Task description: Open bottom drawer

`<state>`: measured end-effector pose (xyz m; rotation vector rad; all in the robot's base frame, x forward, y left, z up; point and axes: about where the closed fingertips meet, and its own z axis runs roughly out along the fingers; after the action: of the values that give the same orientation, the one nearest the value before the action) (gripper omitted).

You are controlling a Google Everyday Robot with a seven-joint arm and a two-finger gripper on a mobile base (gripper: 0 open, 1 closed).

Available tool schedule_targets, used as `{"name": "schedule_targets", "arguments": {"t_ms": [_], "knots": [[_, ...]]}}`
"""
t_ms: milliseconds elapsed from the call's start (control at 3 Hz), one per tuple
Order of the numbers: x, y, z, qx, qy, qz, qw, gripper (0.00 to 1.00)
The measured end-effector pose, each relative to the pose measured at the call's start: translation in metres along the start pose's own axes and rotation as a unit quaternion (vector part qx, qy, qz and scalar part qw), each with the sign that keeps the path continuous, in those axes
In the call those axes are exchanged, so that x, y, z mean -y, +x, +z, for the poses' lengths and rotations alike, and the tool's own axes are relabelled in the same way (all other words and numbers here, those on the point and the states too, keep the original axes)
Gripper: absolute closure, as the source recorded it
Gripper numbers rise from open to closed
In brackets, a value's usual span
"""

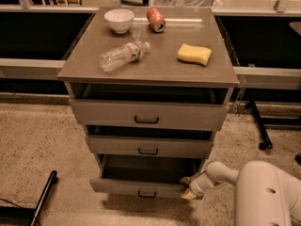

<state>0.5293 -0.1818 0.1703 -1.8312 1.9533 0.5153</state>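
The bottom drawer (141,188) is the lowest of three grey-brown fronts, with a small black pull handle (147,194) at its centre. It stands pulled out a good way, and its dark inside shows above the front. My gripper (188,188) is at the drawer's right front corner, low near the floor, touching or right against the front's right end. My white arm (263,192) comes in from the lower right.
On the cabinet top (150,67) lie a clear plastic bottle (123,54), a white bowl (119,20), a red can (155,19) and a yellow sponge (194,54). The middle drawer (148,147) and top drawer (146,115) stand slightly out. A black bar (43,197) lies on the speckled floor at left.
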Motion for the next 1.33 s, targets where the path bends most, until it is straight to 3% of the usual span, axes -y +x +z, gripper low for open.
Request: {"name": "schedule_targets", "arguments": {"t_ms": [333, 667, 1333], "knots": [[0.0018, 0.0, -0.0008, -0.001, 0.0, 0.0, 1.0, 0.69], [0.0018, 0.0, -0.0008, -0.001, 0.0, 0.0, 1.0, 0.51], [0.0018, 0.0, -0.0008, -0.001, 0.0, 0.0, 1.0, 0.04]]}}
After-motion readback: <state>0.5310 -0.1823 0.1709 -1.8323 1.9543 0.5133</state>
